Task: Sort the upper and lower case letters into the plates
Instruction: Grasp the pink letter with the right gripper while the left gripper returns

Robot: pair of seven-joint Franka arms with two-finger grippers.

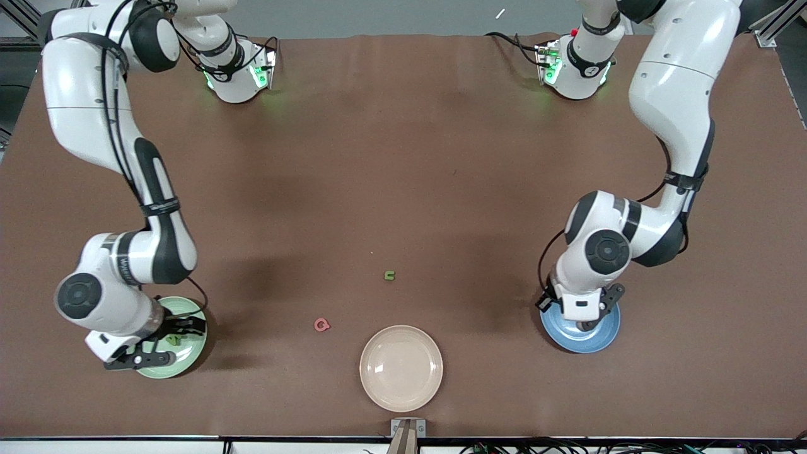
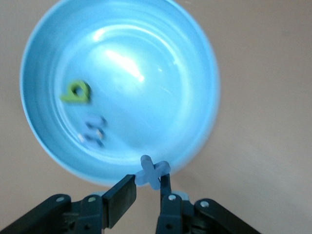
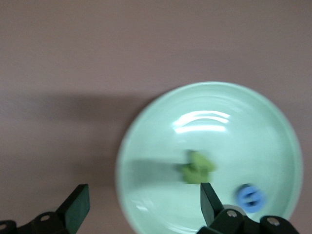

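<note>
Mint-green plate (image 3: 209, 156) lies under the right gripper (image 3: 141, 204), whose fingers (image 3: 78, 204) stand wide apart and empty. Between and just past those fingers a green letter (image 3: 196, 168) rests on the plate, with a blue letter (image 3: 251, 197) beside it, close to one fingertip.

Blue plate (image 2: 122, 87) lies under the left gripper (image 2: 146, 187), toward the left arm's end of the table. This gripper's fingers (image 2: 119, 197) are drawn narrow on a pale blue letter (image 2: 152, 173), held over the plate's rim. Farther out from the fingertips, on the plate, lie a green lowercase letter (image 2: 75, 92) and two bluish letters (image 2: 93, 130) close together.

On the brown table (image 1: 403, 157), between the two grippers, lie a pinkish-red letter (image 1: 322, 325), a small green letter (image 1: 389, 275) and a cream plate (image 1: 401, 368), all apart from one another.
</note>
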